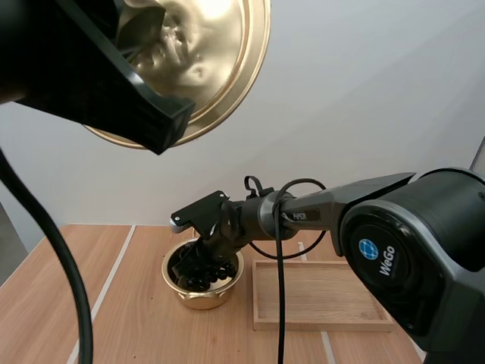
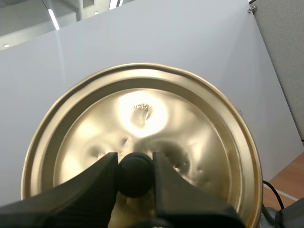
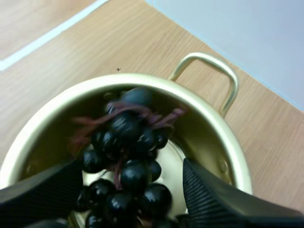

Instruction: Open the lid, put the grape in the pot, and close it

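With grapes [image 3: 126,126] in the pot [image 3: 204,128] and right pincer [image 3: 132,166] wide open around them, left pincer [image 2: 135,164] gripping the lid [image 2: 142,114] by its knob [image 2: 135,179], the right one should close up next.

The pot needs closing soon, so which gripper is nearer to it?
Right. The right gripper reaches into the pot; the left gripper holds the lid high above it.
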